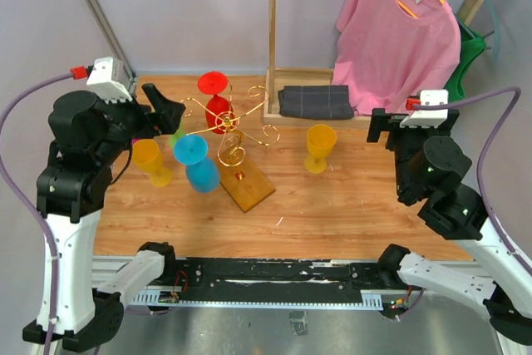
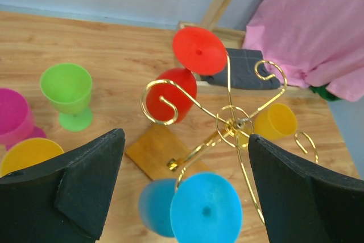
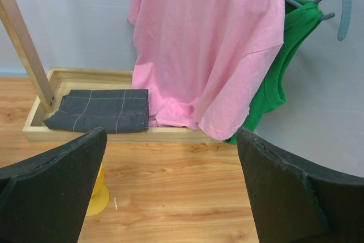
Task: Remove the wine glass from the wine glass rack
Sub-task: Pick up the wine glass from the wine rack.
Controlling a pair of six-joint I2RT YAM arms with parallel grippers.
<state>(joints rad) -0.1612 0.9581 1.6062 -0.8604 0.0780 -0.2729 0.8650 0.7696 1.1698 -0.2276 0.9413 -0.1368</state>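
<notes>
Nearest the lens, at the left: left pincer [image 2: 185, 186] spread wide with nothing between its dark fingers [image 2: 85, 189], hovering just left of the wine glass rack [image 1: 235, 140]. Gold wire rack standing on its wooden base [image 1: 247, 186] at the middle-left of the wooden surface [image 1: 349, 205], curled arms fanning out from the centre post. Two glasses hanging upside down from those arms: red wine glass [image 1: 218, 104] on the far side, blue wine glass [image 1: 197, 161] on the near side, just above the boards. On the boards left of the rack, a yellow glass [image 1: 150, 160] standing upright, with a green glass [image 2: 68, 94] and a pink glass [image 2: 14, 119] close by in the wrist view. Right of the rack and well apart from it, another yellow glass [image 1: 319, 146]. Right pincer [image 3: 170, 192] also spread wide and holding nothing, over the right side of the boards. Farther back, a folded grey cloth [image 1: 315, 101] in a wooden tray [image 1: 320, 119], a pink shirt [image 1: 399, 35] hanging to its right.
</notes>
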